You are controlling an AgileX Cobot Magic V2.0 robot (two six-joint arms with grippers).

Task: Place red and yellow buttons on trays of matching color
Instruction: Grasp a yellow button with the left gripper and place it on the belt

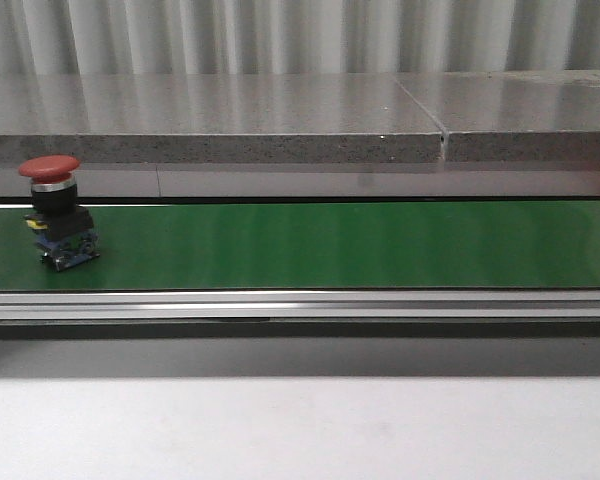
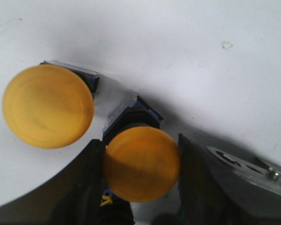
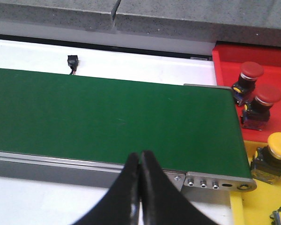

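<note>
Over by my left end effector point(image 2: 140, 164) I've got a round yellow mushroom-cap button point(image 2: 141, 163) clamped, right end effector point(image 3: 139, 164) pinched together empty above the green belt point(image 3: 107, 117).

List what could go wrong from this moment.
1. The left claw sits around a yellow button with a second yellow button close beside it; moving could knock the neighbour.
2. The red button stands on the green belt untended: the right claw is shut, empty, over the belt's end.

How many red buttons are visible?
3: one red button at the green belt's left end, two more on the red tray. Others may sit outside view.
</note>
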